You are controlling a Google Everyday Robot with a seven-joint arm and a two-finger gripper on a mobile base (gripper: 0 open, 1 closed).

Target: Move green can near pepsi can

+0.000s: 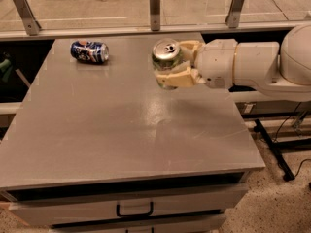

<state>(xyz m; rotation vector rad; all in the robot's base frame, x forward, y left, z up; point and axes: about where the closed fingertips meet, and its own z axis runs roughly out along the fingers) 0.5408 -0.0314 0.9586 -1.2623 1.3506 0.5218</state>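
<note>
Your gripper [176, 63] is up by the far edge of the table [121, 130], a little right of the middle. Its two fingers are pinching the green can [166, 57], one finger on the far side and one on the near side. The can sits snug between them, and you can see its silver top and pull tab. It leans a bit toward you. It looks like it is up in the air and not resting on the table top.

Look at the pepsi can [89, 51]. It lies on its side near the far left corner of the table. Nothing is touching it.

So here is how far you are, as I see it. The grab is done, and the lift looks done too. The green can is on the same far side of the table as the pepsi can, but there is a clear gap of bare table between them. I would not call that near yet.

What is left for you? Carry the green can to the left, along the far edge, until it is just beside the pepsi can. Then set it down on the table and let go. Go slow at the end, because a can on its side could roll away if you bump it.
</note>
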